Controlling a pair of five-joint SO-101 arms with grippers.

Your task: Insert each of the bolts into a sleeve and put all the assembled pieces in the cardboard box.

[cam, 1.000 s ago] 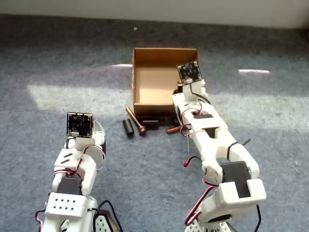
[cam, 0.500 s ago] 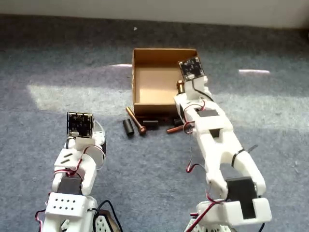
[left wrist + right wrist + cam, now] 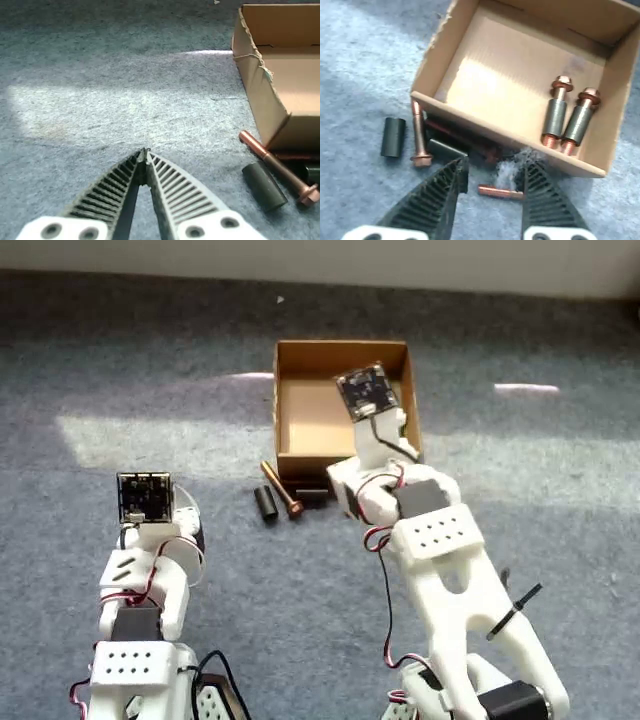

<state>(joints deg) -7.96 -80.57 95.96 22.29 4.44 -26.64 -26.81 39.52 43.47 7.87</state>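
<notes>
The right claw point(image 3: 495, 172) hangs with its jaws spread wide and nothing held, just above the near wall of the cardboard box point(image 3: 490, 75). On the carpet point(image 3: 100, 100) under the gap between its fingers lies a copper bolt point(image 3: 500, 191), crosswise to them and just near of the box, with one end hidden behind a finger. Beyond the wall, inside the box, the first assembled piece point(image 3: 555, 117) and the second assembled piece point(image 3: 579, 122) lie side by side, touching or nearly so, close to the near wall and toward the right wall. Each is a copper bolt through a grey sleeve, head pointing far and threaded end sticking out at the near end. Left of the claw, outside the near wall, a flat dark sleeve point(image 3: 445, 149) lies against the foot of the box. A long bolt point(image 3: 418, 135) lies just left of it with its head toward the near side, and a round dark sleeve point(image 3: 393, 136) lies beside that bolt, a little apart from it. The left claw point(image 3: 145, 159) is closed, fingertips together on nothing, low over bare carpet to the near left, well apart from the box and the loose parts.
</notes>
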